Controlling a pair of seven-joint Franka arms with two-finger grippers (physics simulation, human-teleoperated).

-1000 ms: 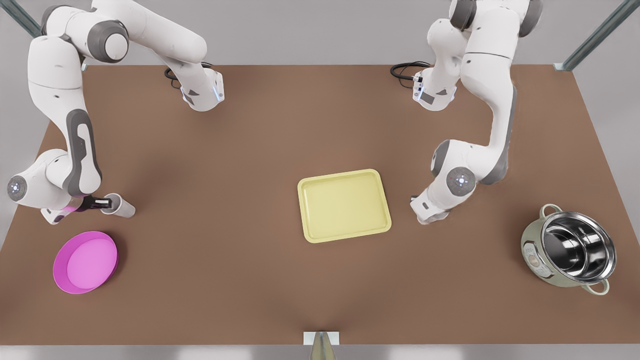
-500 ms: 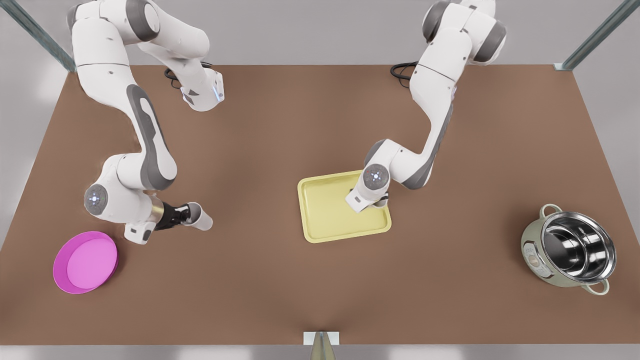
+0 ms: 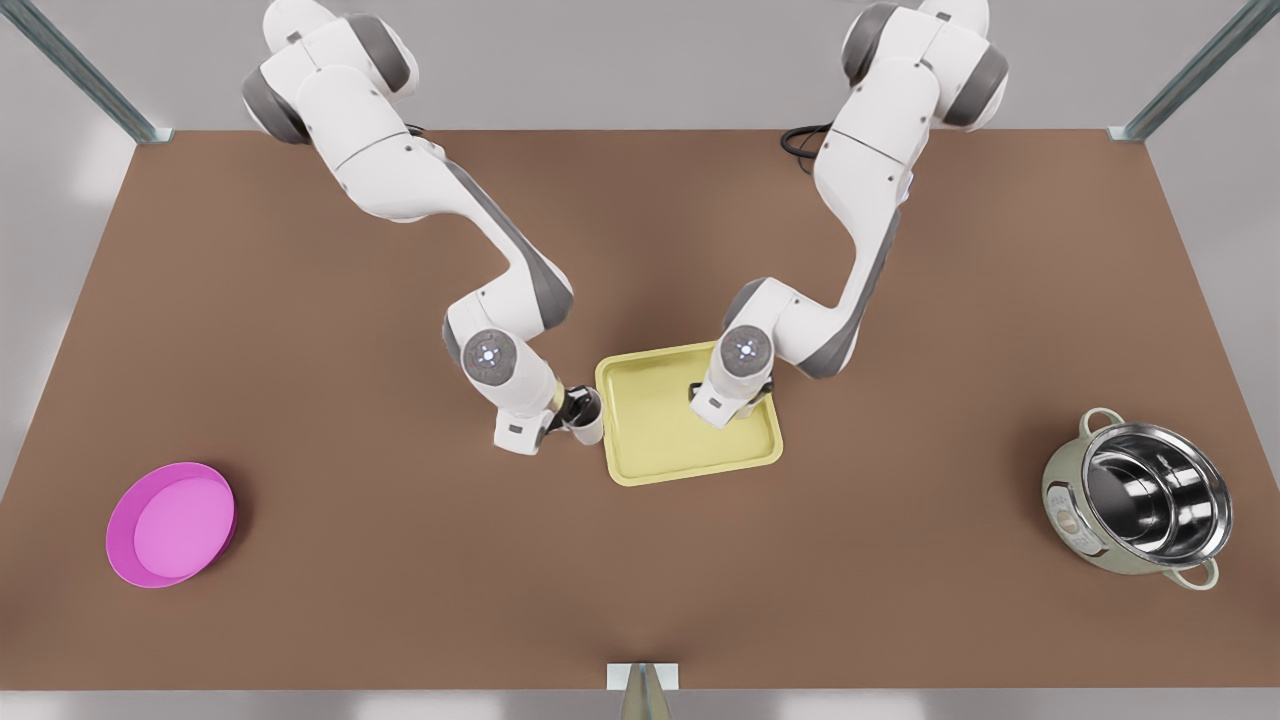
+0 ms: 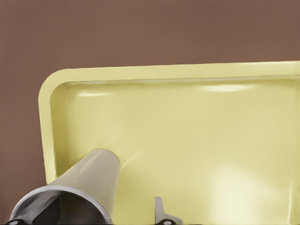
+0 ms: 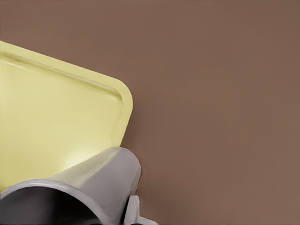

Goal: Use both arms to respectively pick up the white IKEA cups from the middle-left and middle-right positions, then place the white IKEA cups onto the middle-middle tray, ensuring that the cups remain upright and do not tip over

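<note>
The pale-yellow tray [image 3: 692, 470] lies mid-table. At its edge on the front view's left, my left gripper [image 3: 574, 409] is shut on a white IKEA cup [image 3: 591, 430]. In the left wrist view that cup [image 4: 91, 178] hangs upright just inside the tray's rim [image 4: 46, 133], with one finger [image 4: 161, 212] beside it. My right gripper [image 3: 700, 393] hovers over the tray's side on the front view's right; the wrist hides its cup there. In the right wrist view this second cup [image 5: 96, 180] is gripped above the tray's corner [image 5: 124, 102].
A round pink bowl [image 3: 170, 522] sits near the front on the front view's left. A steel pot [image 3: 1140, 505] stands at the front view's right. Brown table [image 3: 420, 560] stretches open in front of the tray.
The left arm has swept its cup from beside the pink bowl across to the tray's edge. The right arm carried its cup over the tray and has barely moved in the last half second.
</note>
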